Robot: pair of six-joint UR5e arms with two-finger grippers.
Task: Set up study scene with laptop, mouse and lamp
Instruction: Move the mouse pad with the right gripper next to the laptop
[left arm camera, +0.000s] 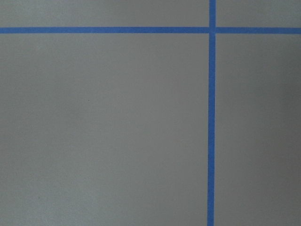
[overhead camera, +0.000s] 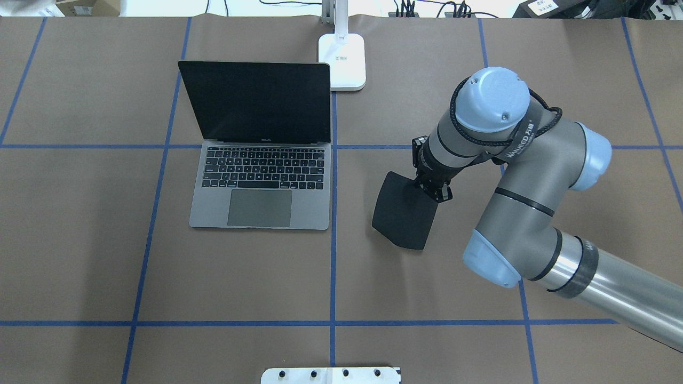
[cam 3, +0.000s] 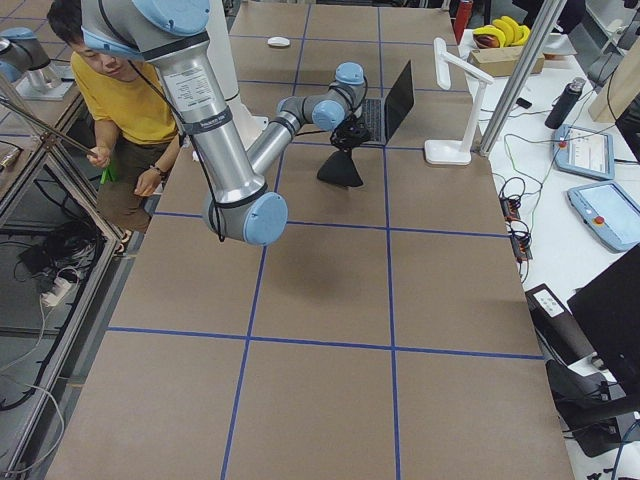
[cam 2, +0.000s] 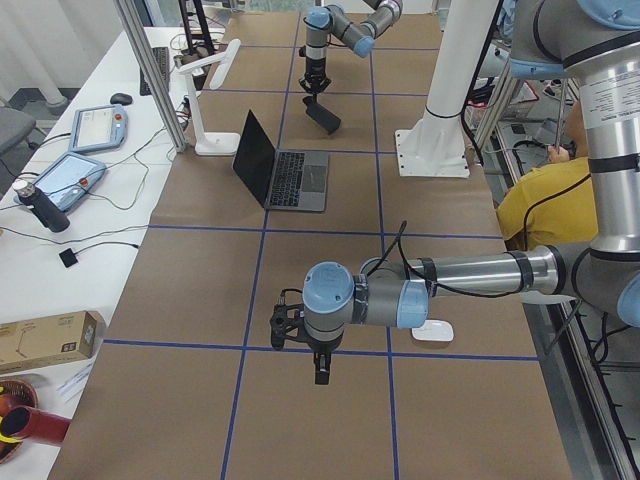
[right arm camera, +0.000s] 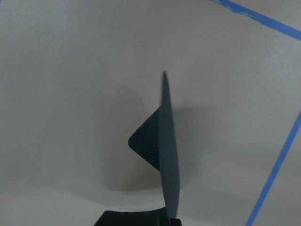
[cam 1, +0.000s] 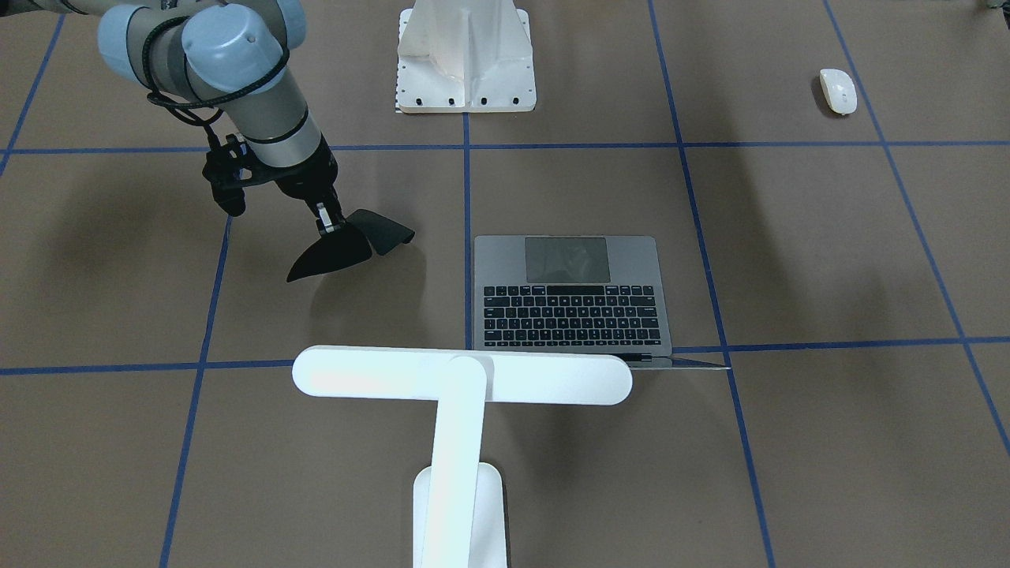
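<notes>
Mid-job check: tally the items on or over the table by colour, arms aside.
White: 3 (lamp, mouse, pedestal)
Grey: 1 (laptop)
Black: 1 (pad, held by the right tool)
Total: 5

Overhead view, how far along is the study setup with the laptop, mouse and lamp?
Looks done: the slim grey metal laptop stands open beside the white desk lamp. In hand: the right gripper pinches a thin black flexible pad beside the laptop. Left: the small white oval mouse lies far off, untouched.
</notes>
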